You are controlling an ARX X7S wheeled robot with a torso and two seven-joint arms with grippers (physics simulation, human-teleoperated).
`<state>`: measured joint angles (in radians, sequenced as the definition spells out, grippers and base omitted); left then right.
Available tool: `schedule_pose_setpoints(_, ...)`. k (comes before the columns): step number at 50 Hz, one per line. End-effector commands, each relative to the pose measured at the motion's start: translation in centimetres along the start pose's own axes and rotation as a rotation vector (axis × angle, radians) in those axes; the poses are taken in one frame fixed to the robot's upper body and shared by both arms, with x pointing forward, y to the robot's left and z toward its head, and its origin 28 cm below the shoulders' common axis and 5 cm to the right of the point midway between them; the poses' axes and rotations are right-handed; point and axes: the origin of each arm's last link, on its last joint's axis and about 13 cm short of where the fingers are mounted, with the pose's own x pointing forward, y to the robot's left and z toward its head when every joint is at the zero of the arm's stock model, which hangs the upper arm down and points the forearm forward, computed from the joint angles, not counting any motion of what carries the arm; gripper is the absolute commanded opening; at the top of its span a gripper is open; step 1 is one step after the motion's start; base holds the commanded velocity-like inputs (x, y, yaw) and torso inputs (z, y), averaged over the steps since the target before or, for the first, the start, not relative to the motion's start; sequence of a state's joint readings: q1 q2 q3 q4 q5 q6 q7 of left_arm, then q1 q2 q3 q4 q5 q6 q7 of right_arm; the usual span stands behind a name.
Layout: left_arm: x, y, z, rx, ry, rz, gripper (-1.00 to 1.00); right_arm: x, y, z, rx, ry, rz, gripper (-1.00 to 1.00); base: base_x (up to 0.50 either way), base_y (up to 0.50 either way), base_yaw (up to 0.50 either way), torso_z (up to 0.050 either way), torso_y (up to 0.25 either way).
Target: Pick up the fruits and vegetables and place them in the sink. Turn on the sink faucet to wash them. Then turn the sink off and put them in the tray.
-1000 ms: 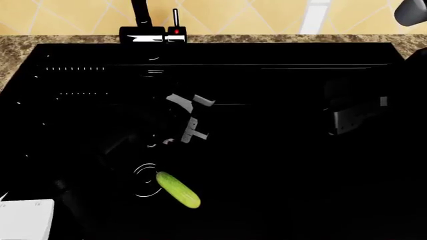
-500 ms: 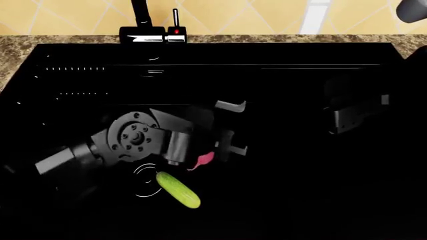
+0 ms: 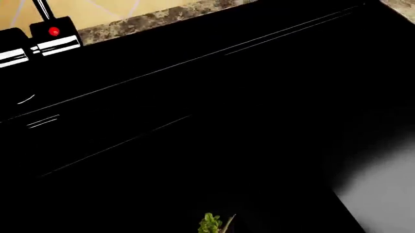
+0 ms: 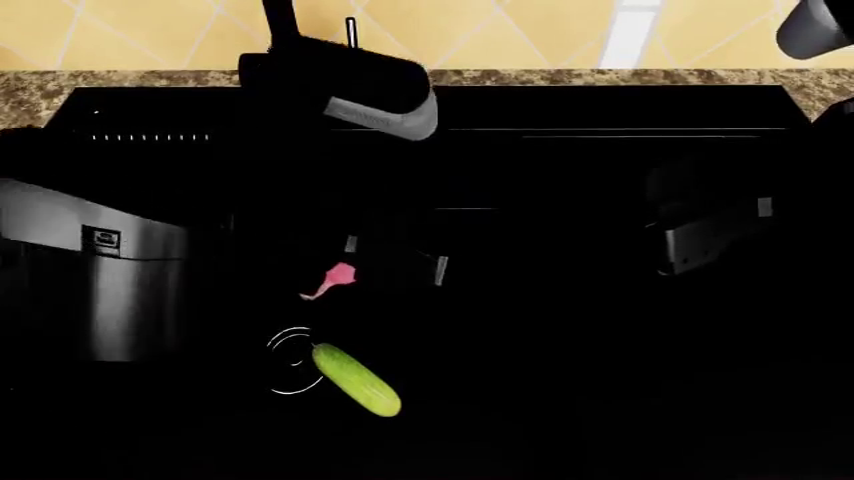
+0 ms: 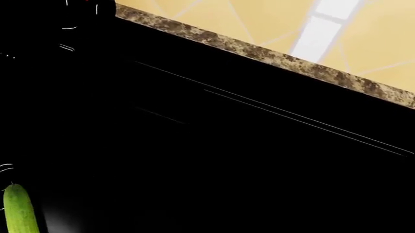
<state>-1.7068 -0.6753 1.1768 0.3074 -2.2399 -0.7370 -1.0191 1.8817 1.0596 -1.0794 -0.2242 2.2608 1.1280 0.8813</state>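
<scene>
The pink-red radish (image 4: pixel 336 277) hangs above the floor of the black sink (image 4: pixel 561 330), in my left gripper (image 4: pixel 380 264), which is shut on it. Its green leaves (image 3: pixel 209 224) show between the jaws in the left wrist view. The light-green cucumber (image 4: pixel 356 380) lies on the sink floor by the drain ring, just below the radish, and also shows in the right wrist view (image 5: pixel 19 211). My right gripper (image 4: pixel 711 238) hovers over the sink's right side; its dark jaws cannot be made out. The faucet lever with its red dot (image 3: pixel 54 31) stands upright. The tray is out of view.
My left arm's grey casing (image 4: pixel 94 270) fills the left of the head view, and its forearm (image 4: pixel 380 100) hides the faucet base. Speckled granite (image 4: pixel 601 77) and yellow wall tiles (image 4: pixel 534 30) run behind the sink. The drain ring (image 4: pixel 286 358) lies beside the cucumber.
My left arm has risen toward the camera and swung left. The radish has moved up and left with the gripper. The cucumber and the right arm have not moved.
</scene>
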Motion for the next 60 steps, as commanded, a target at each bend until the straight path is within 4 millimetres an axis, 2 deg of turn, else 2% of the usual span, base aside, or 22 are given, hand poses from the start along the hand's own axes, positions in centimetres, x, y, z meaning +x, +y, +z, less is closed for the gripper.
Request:
schedule_pose_setpoints(1,-5.6,0.5,0.3,0.048,-0.093,0.044,-1.00,0.8,0.7,0.7,-0.024,0.044,0.034,1.00,0.00,0.00,0.00,0.000,0.000)
schedule_pose_setpoints(7,-7.4,1.8,0.5,0.015,-0.117,0.077,-1.00,2.2,1.2,1.6,-0.028,0.067,0.091,1.00,0.00,0.00,0.00,0.000,0.000)
schedule_pose_setpoints(14,-10.1,2.2,0.8,-0.011,-0.174,0.090,-1.00,4.6,2.7,2.7,-0.056,0.120,0.204,1.00,0.00,0.00,0.00,0.000,0.000)
schedule_pose_setpoints(23,-11.5,2.8,0.9,-0.034,-0.202,0.116,-1.00,7.2,4.8,3.6,-0.069,0.197,0.338,1.00,0.00,0.00,0.00,0.000,0.000)
schedule_pose_setpoints(33,-11.7,3.3,0.7,-0.045,-0.205,0.126,-1.00,9.5,7.1,3.8,-0.113,0.257,0.404,1.00,0.00,0.00,0.00,0.000,0.000)
schedule_pose_setpoints(48,-11.6,3.5,0.4,-0.055,-0.196,0.139,-1.00,12.2,9.9,2.6,-0.140,0.298,0.491,1.00,0.00,0.00,0.00,0.000,0.000)
schedule_pose_setpoints(60,-11.3,3.6,0.2,-0.057,-0.187,0.140,-1.00,14.0,11.1,1.6,-0.127,0.308,0.512,1.00,0.00,0.00,0.00,0.000,0.000)
